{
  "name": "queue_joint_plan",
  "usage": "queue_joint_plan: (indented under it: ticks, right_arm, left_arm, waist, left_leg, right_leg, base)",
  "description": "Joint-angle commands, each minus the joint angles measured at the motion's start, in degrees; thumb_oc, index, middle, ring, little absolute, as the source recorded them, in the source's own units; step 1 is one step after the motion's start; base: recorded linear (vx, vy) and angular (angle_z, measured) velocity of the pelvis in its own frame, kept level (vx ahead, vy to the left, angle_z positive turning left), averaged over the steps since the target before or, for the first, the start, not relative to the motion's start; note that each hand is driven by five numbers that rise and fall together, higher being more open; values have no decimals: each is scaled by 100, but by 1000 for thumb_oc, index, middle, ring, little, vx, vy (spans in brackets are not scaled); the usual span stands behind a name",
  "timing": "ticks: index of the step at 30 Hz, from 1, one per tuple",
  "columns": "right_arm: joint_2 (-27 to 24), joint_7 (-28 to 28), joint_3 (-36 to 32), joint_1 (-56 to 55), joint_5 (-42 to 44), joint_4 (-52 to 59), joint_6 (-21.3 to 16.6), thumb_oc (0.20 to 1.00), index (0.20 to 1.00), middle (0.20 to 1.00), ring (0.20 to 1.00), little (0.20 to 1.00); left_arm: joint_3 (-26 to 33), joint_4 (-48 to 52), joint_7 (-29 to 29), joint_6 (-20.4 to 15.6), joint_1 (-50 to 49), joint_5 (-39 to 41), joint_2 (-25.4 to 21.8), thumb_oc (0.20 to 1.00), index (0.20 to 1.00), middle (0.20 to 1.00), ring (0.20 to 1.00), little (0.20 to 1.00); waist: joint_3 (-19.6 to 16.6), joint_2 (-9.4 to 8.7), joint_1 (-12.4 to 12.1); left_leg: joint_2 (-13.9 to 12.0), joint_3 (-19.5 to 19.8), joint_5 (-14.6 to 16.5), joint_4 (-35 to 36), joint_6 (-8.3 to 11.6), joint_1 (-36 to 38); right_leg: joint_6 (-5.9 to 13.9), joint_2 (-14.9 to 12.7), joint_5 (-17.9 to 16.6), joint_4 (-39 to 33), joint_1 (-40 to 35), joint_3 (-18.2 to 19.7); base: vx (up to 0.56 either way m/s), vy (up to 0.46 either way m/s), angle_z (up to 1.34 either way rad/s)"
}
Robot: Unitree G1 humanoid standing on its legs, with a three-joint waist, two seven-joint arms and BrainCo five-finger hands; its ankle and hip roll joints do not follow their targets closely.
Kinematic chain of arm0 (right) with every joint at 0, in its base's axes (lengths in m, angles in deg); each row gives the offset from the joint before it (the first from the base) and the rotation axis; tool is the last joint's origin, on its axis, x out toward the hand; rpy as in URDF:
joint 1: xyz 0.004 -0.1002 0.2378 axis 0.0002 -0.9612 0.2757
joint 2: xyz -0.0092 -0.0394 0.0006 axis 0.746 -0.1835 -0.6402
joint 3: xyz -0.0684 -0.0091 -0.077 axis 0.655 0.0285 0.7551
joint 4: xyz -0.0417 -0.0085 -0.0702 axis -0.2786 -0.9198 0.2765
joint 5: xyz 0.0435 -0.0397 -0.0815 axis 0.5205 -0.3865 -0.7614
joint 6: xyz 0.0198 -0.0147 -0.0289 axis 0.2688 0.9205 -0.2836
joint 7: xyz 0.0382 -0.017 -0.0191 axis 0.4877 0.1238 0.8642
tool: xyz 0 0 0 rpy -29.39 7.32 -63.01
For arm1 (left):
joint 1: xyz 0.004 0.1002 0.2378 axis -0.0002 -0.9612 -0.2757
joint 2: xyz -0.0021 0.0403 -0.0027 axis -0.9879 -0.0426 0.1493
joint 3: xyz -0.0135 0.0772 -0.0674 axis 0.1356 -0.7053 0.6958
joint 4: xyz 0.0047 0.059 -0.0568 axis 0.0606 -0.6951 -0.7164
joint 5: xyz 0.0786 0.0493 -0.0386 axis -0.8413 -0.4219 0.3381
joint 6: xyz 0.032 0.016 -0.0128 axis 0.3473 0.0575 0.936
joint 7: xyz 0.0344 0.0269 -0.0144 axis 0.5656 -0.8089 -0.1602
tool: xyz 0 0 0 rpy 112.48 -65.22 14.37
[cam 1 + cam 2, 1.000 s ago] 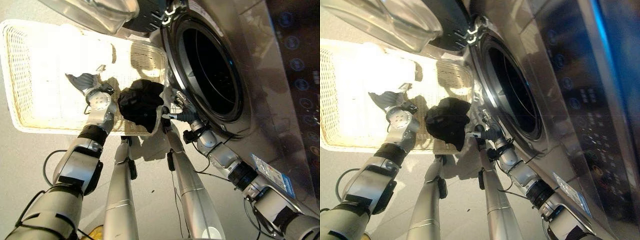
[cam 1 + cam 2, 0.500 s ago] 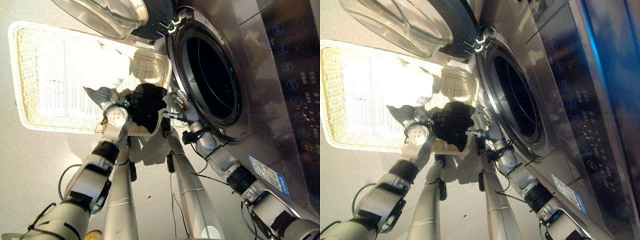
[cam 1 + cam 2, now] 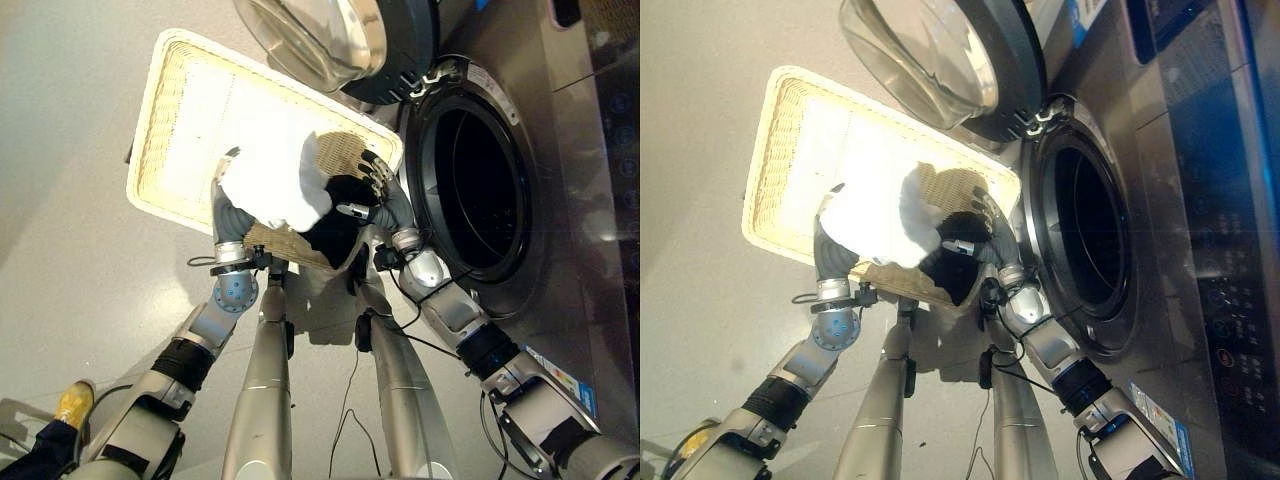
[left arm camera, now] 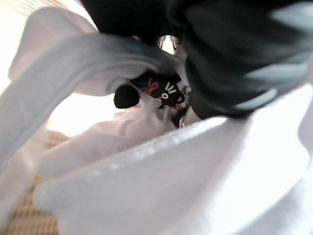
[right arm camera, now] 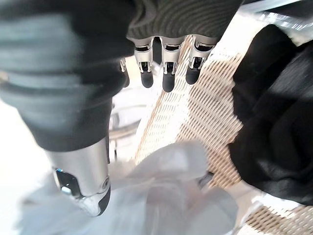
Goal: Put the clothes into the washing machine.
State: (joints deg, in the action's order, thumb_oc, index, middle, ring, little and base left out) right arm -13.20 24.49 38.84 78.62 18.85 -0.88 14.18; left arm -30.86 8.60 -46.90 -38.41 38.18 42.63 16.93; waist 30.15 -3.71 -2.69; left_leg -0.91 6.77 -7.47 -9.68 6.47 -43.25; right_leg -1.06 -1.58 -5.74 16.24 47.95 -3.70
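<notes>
The silver front-loading washing machine (image 3: 560, 150) stands at the right with its round glass door (image 3: 340, 40) swung open. Beside it on the floor sits the rectangular cream wicker basket (image 3: 175, 120). The left hand (image 3: 228, 215) grasps a white cloth garment (image 3: 275, 180) over the basket. A black garment (image 3: 340, 215) lies at the basket's near corner, beside the right hand (image 3: 385, 200), fingers extended, holding nothing.

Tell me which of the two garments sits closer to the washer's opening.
The black garment, bunched at the basket corner beside the drum opening, near the right hand. The white garment sits farther out, held up by the left hand.
</notes>
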Motion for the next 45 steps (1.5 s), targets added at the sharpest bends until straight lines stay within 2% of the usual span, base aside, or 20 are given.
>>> queue_joint_plan:
  ticks: [1, 5, 9, 15, 18, 19, 24, 25, 27, 31, 36, 45]
  right_arm:
    - [-10, 272, -112, 127, 100, 534, -83, 1000, 1000, 1000, 1000, 1000]
    - [-64, 410, -43, 250, 164, 562, 44, 1000, 1000, 1000, 1000, 1000]
    - [-29, 745, 131, 238, 292, 671, 374, 1000, 1000, 1000, 1000, 1000]
    - [-122, 946, 398, 184, 167, 706, 695, 1000, 1000, 1000, 1000, 1000]
    - [-202, 1250, 501, 166, 357, 693, 1005, 1000, 1000, 1000, 1000, 1000]
    - [-272, 1728, 606, 172, 678, 649, 1290, 1000, 1000, 1000, 1000, 1000]
    - [-504, 3251, 926, 180, 1881, 840, 2076, 1000, 1000, 1000, 1000, 1000]
    - [-510, 3309, 933, 178, 1933, 847, 2106, 1000, 1000, 1000, 1000, 1000]
    - [-558, 3810, 1014, 117, 2566, 973, 2186, 1000, 1000, 1000, 1000, 1000]
    - [-480, 3832, 970, 27, 2951, 1079, 1994, 1000, 1000, 1000, 1000, 1000]
    - [-493, 3711, 920, -26, 2684, 1167, 1588, 1000, 1000, 1000, 1000, 1000]
    - [-582, 3482, 721, 19, 2670, 897, 1453, 1000, 1000, 1000, 1000, 1000]
  left_arm:
    - [71, 768, -747, -546, 66, -121, 91, 200, 200, 200, 200, 200]
    - [-186, 1083, -1217, -505, 124, 40, -56, 200, 200, 200, 200, 200]
    - [-403, 1248, -1555, -565, 232, 164, -134, 200, 200, 200, 200, 200]
    - [-573, 1420, -1697, -625, 291, 201, -198, 200, 200, 200, 200, 200]
    - [-604, 1475, -1687, -653, 299, 100, -214, 200, 200, 200, 200, 200]
    - [-648, 1477, -1631, -646, 353, -9, -267, 200, 200, 200, 200, 200]
    - [-758, 1531, -1477, -381, 516, -94, -476, 200, 200, 200, 200, 200]
    - [-767, 1524, -1471, -373, 524, -90, -486, 200, 200, 200, 200, 200]
    - [-851, 1426, -1391, -217, 644, -8, -638, 200, 200, 200, 200, 200]
    - [-899, 1299, -1257, -93, 677, 61, -711, 200, 200, 200, 200, 200]
    - [-817, 1158, -975, 24, 579, 203, -681, 200, 200, 200, 200, 200]
    - [-596, 919, -767, 148, 452, 137, -692, 200, 200, 200, 200, 200]
  waist:
    - [-36, 358, 47]
    - [-36, 401, 31]
    - [-36, 420, 79]
    - [-36, 436, 152]
    - [-36, 445, 167]
    - [-36, 443, 173]
    - [-36, 415, 153]
    - [-36, 413, 152]
    - [-36, 371, 158]
    - [-36, 333, 197]
    - [-36, 330, 240]
    - [-36, 384, 253]
  left_leg:
    - [576, -99, -178, 5, -475, 31]
    - [603, -88, -200, 82, -513, 125]
    - [604, -115, -237, 192, -539, 210]
    - [605, -169, -242, 228, -543, 265]
    - [598, -190, -249, 256, -540, 290]
    - [592, -187, -264, 267, -536, 287]
    - [580, -148, -303, 279, -520, 295]
    - [579, -148, -303, 278, -518, 297]
    - [559, -170, -312, 286, -497, 310]
    - [535, -234, -312, 268, -479, 291]
    - [525, -267, -337, 289, -477, 253]
    - [539, -289, -355, 263, -468, 163]
  right_leg:
    - [350, 69, -248, -367, -368, -253]
    - [371, 50, -295, -408, -434, -271]
    - [393, 57, -342, -463, -477, -241]
    - [405, 39, -409, -559, -508, -198]
    - [414, 25, -424, -598, -534, -184]
    - [414, 25, -430, -611, -537, -169]
    - [422, 23, -433, -623, -548, -169]
    - [423, 22, -433, -623, -550, -169]
    - [437, 11, -460, -661, -569, -200]
    - [437, 27, -499, -690, -543, -209]
    - [415, 65, -527, -735, -510, -175]
    - [389, 62, -538, -779, -447, -168]
  base:
    - [-18, 3, 5]
    - [-14, 11, 4]
    - [0, 0, 0]
    - [1, 5, 0]
    - [0, 0, 0]
    - [0, 0, 0]
    - [11, -3, -3]
    - [0, 0, 0]
    - [7, -37, -3]
    - [0, -26, -4]
    - [-4, -15, -5]
    - [2, -3, -4]
